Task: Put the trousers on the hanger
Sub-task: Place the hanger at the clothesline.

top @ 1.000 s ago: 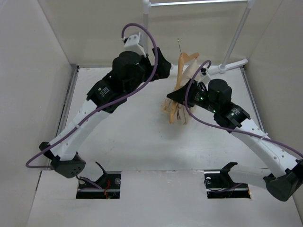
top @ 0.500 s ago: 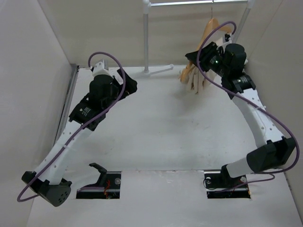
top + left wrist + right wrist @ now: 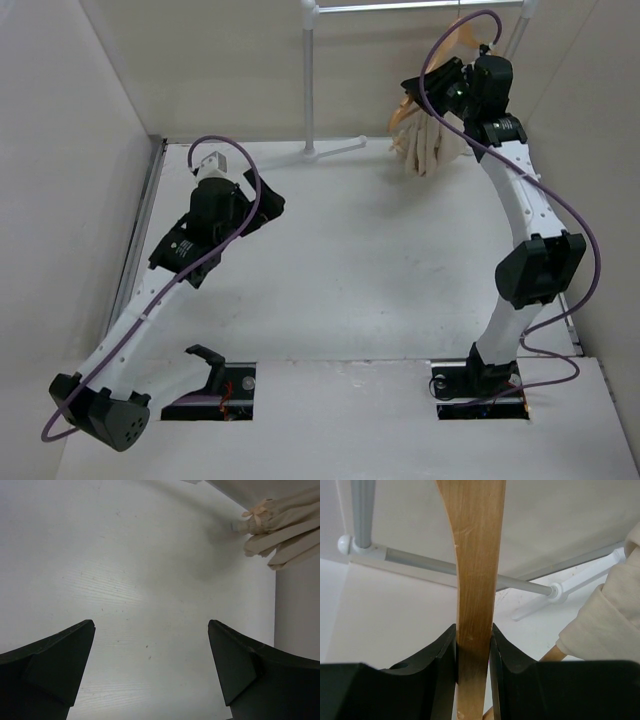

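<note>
Overhead view of a plain white table (image 3: 330, 270), faintly scuffed, boxed in by pale beige wall panels on the left, back and right. A white metal rack (image 3: 308, 80) stands at the back, its poles rising to a top rail along the upper edge of the frame. Two cut-outs (image 3: 210, 390) in the bottom edge hold the arm bases.

In the upper right, the right gripper (image 3: 474, 650) is clamped on the flat wooden body of the hanger (image 3: 476, 580), fingers pressed to both sides. The hanger is held high near the top rail; whether its hook rests on the rail cannot be told. The cream trousers (image 3: 428, 145) hang from it in bunched folds, over the table's far right corner.

The left gripper (image 3: 150, 665) hovers at left centre, fingers spread wide with nothing between them – only bare table below.

Small white marks on the left arm's black housing (image 3: 180, 245) are too small to read.
</note>
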Motion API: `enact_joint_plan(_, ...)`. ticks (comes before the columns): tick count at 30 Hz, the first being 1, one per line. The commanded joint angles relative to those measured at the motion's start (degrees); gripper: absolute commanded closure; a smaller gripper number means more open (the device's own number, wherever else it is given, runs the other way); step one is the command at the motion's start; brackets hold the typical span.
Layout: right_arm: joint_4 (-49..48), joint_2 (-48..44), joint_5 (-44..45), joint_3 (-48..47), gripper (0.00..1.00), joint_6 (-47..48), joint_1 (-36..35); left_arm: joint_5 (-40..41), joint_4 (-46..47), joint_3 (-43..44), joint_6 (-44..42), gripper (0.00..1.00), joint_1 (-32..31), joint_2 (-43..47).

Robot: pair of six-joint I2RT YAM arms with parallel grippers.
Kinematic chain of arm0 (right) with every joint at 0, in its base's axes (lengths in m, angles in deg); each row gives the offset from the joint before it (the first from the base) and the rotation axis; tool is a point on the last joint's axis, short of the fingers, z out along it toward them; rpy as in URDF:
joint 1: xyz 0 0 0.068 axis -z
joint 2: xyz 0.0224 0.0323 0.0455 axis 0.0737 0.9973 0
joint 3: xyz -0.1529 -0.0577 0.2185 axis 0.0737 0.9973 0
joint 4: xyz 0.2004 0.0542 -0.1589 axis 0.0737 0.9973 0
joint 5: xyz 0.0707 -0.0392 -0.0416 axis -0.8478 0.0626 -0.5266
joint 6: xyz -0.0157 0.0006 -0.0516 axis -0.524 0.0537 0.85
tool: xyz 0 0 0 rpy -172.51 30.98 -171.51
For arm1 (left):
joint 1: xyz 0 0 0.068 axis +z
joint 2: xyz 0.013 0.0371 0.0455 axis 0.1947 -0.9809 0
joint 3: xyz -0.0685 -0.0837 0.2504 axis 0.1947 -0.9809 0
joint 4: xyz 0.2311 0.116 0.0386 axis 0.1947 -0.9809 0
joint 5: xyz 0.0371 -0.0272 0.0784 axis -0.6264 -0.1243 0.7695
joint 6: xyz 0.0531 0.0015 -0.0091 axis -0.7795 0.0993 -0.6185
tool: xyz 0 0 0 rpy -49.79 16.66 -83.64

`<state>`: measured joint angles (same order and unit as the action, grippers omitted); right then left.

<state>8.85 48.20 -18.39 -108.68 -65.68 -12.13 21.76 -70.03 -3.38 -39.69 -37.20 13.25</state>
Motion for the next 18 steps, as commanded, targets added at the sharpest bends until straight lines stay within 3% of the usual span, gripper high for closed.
enact_joint_plan(1,-6.53,-0.35,-2.14,-6.40,0.94,0.41,1.61,-1.18,2.54,-1.25,0.36,0.00,0.80,1.87)
enact_joint_plan(13,-8.28,2.38,-4.08,-1.57,0.93,-0.30,4.08,-1.09,2.54,-2.84,0.45,0.00,2.11,2.23)
enact_joint_plan(18,-8.20,2.03,-3.64,-0.16,0.81,-0.30,4.69,-0.83,2.45,-4.07,0.62,0.00,2.55,2.23)
